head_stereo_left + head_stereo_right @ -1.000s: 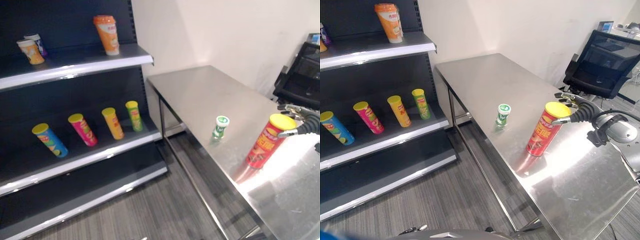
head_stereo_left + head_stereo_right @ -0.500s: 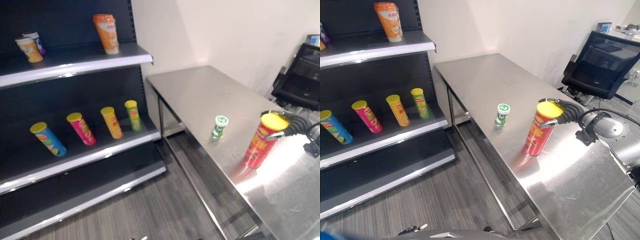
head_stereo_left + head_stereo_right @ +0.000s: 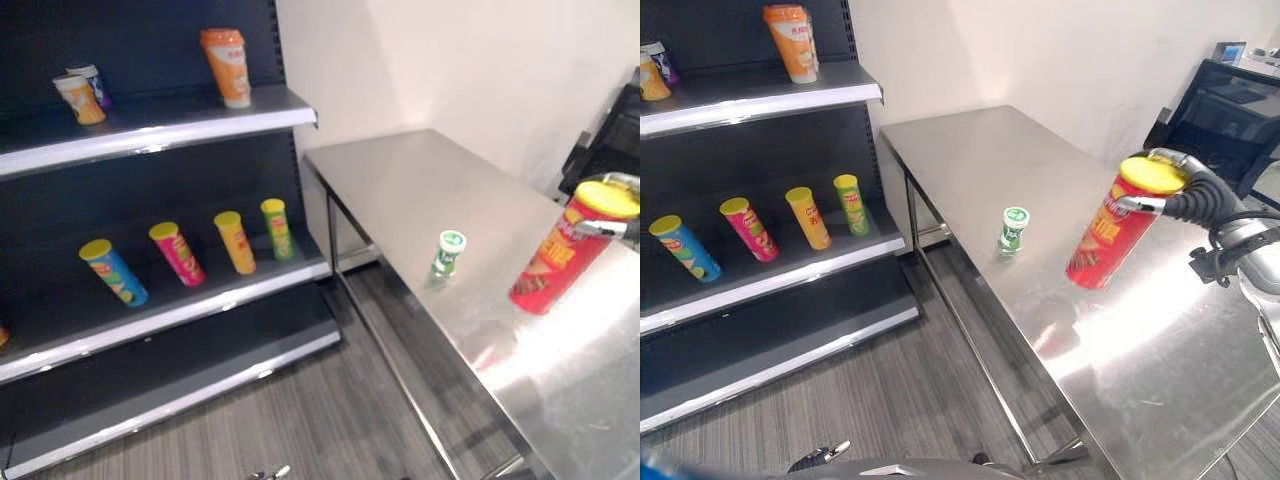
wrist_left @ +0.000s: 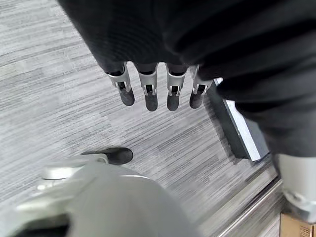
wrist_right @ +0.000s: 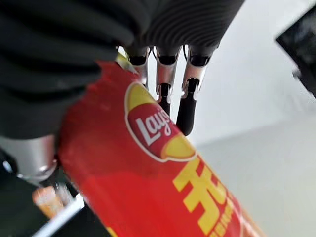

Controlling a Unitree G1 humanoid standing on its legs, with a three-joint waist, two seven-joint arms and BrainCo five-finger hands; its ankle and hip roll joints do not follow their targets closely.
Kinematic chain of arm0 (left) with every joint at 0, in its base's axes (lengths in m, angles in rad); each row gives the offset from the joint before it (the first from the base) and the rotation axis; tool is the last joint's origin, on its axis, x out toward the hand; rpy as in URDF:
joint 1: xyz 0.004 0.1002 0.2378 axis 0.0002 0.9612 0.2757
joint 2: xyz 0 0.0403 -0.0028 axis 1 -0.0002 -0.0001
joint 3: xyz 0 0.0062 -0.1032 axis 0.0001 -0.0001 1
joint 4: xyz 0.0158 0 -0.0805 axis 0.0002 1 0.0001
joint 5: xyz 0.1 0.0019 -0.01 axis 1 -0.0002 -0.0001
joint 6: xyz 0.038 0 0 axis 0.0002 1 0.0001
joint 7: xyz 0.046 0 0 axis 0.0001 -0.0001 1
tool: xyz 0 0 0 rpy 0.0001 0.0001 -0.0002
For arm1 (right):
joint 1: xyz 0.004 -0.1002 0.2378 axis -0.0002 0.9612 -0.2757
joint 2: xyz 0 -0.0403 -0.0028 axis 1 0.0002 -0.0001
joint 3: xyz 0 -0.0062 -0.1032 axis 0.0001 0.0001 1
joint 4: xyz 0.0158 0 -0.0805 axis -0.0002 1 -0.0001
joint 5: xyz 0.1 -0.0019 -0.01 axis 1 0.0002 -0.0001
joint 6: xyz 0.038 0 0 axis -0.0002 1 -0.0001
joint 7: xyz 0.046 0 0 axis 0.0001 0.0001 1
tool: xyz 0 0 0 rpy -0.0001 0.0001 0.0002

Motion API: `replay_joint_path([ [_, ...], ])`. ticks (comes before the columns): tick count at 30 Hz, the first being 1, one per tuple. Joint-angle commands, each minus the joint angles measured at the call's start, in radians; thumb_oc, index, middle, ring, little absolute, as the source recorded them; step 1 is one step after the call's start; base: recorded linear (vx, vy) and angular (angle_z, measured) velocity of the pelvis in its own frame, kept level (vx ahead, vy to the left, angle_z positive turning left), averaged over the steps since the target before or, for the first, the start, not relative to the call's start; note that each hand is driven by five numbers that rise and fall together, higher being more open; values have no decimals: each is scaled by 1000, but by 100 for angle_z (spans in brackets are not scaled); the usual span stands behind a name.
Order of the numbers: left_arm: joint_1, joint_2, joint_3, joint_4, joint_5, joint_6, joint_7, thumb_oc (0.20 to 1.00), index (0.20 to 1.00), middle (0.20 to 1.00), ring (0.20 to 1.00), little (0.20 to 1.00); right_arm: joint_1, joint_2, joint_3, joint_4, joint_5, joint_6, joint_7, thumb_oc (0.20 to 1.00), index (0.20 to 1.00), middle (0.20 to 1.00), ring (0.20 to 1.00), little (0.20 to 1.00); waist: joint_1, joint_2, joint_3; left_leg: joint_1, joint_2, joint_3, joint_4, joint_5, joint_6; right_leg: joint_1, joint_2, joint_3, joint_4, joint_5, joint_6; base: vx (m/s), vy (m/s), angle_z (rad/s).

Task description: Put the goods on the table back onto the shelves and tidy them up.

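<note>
A tall red chip can (image 3: 1108, 232) with a yellow lid hangs tilted just above the steel table (image 3: 970, 150), near its right side. My right hand (image 3: 1196, 196) is shut round the can's top end. The right wrist view has the red can (image 5: 163, 197) close against the palm, with fingers (image 5: 190, 103) curled over it. A small green cup (image 3: 1014, 228) stands upright on the table to the left of the can. My left hand (image 4: 150, 94) hangs open over the grey floor.
Dark shelves (image 3: 770, 280) stand at the left. The middle shelf holds blue (image 3: 682, 248), pink (image 3: 748, 228), yellow (image 3: 808, 216) and green (image 3: 851, 203) cans. An orange cup (image 3: 794, 42) and small cups (image 3: 652, 74) sit on the upper shelf. A black office chair (image 3: 1230, 110) stands behind the table.
The red can has come up off the table in my right hand and leans more. The whole picture has shifted a little, so the camera moved.
</note>
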Motion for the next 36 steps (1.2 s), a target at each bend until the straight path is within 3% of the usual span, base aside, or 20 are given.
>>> replay_joint_path([
  [1,-57,62,-5,-20,-44,-23,24,1000,1000,1000,1000,1000,-125,26,15,-60,-25,-98,-152,200,200,200,200,200,43,-37,20,-25,34,12,67,-72,-66,66,-2,29,24,-176,35,-129,-32,6],
  [5,-67,67,14,-62,-92,-26,44,1000,1000,1000,1000,1000,-108,69,-26,-107,-113,-106,-211,200,200,200,200,200,58,-52,83,-172,27,-16,251,-94,-95,40,-19,0,54,-188,20,-161,28,26],
  [6,-66,61,19,-67,-101,-27,46,1000,1000,1000,1000,1000,-108,79,-27,-117,-157,-105,-231,200,200,200,200,200,63,-48,87,-184,52,-22,249,-90,-102,39,-21,-15,57,-190,21,-8,171,97],
  [9,-71,62,29,-50,-98,-41,67,1000,1000,1000,1000,1000,-98,100,-29,-180,-229,-116,-258,200,200,200,200,200,51,-49,91,-174,201,-32,187,-23,-119,29,-74,-33,69,-189,49,8,341,65],
  [12,-72,73,37,-54,-92,-53,91,1000,1000,1000,1000,1000,-82,105,-6,-193,-270,-118,-280,200,200,200,200,200,43,-29,90,-155,319,-34,117,87,-155,8,-121,-37,93,-195,86,45,526,32],
  [13,-66,75,37,-60,-84,-55,94,1000,1000,1000,1000,1000,-70,109,2,-219,-287,-108,-262,200,200,200,200,200,46,-4,71,-157,309,-125,111,84,-188,15,-153,-27,100,-186,113,229,935,21],
  [14,-69,73,32,-39,-54,-51,88,1000,1000,1000,1000,1000,-54,121,-11,-220,-310,-98,-256,200,200,200,200,200,36,10,48,-136,278,-113,95,7,-200,24,-208,-39,107,-153,140,248,961,-1],
  [16,-80,79,21,-27,-17,-48,77,1000,1000,1000,1000,1000,-55,138,3,-219,-325,-84,-247,200,200,200,200,200,33,2,44,-119,227,-88,92,-42,-173,0,-278,-33,132,-79,157,120,658,4],
  [18,-91,92,12,-27,6,-48,78,1000,1000,1000,1000,1000,-74,158,38,-223,-339,-81,-245,200,200,200,200,200,40,-14,50,-105,165,-43,83,-66,-136,-48,-356,-35,172,70,168,1,443,22],
  [19,-91,92,14,-27,6,-48,78,1000,1000,1000,1000,1000,-76,159,40,-222,-339,-80,-246,200,200,200,200,200,42,-18,49,-107,160,-39,84,-65,-134,-51,-361,-31,170,74,170,-43,530,5],
  [20,-91,111,19,-42,5,-48,77,1000,1000,1000,1000,1000,-105,168,85,-230,-341,-80,-243,200,200,200,200,200,55,-11,56,-101,129,3,74,-68,-109,-76,-390,-86,189,99,154,-29,357,-11],
  [21,-90,111,21,-43,5,-47,77,1000,1000,1000,1000,1000,-107,168,87,-229,-341,-80,-244,200,200,200,200,200,52,-11,57,-101,129,2,73,-67,-109,-76,-391,-87,190,98,154,-38,473,-8],
  [23,-89,125,36,-50,5,-43,73,1000,1000,1000,1000,1000,-118,165,106,-239,-342,-79,-237,200,200,200,200,200,51,-3,71,-87,106,12,49,-59,-88,-100,-319,-49,236,13,113,9,360,4],
  [24,-74,130,48,-46,6,-38,63,1000,1000,1000,1000,1000,-122,152,106,-240,-340,-76,-229,200,200,200,200,200,55,3,79,-77,81,8,41,-55,-72,-116,-211,-7,242,-85,87,40,394,14],
  [27,-70,127,52,-24,-2,-29,55,1000,1000,1000,1000,1000,-147,142,144,-244,-328,-86,-222,200,200,200,200,200,63,-4,87,-81,36,5,50,-48,-51,-134,-89,-15,218,-143,52,-4,182,19],
  [28,-69,126,54,-23,-2,-29,55,1000,1000,1000,1000,1000,-152,141,149,-241,-327,-87,-223,200,200,200,200,200,62,-3,89,-80,38,6,52,-51,-53,-133,-87,-15,220,-146,50,-9,120,3],
  [29,-71,117,61,-23,-17,-27,49,1000,1000,1000,1000,1000,-172,127,188,-235,-328,-90,-207,200,200,200,200,200,68,-12,100,-78,10,0,63,-51,-44,-139,-27,-5,209,-159,39,0,92,10],
  [31,-73,103,54,-32,-19,-31,42,1000,1000,1000,1000,1000,-188,110,220,-239,-317,-94,-183,200,200,200,200,200,70,-25,108,-75,-29,-16,68,-53,-32,-124,13,30,150,-153,29,21,77,4],
  [36,-50,81,63,-50,-23,-35,40,1000,1000,1000,1000,1000,-184,114,252,-233,-301,-92,-158,200,200,200,200,200,80,-27,95,-68,-47,-24,91,-79,-26,-73,26,80,76,-127,28,60,10,4],
])
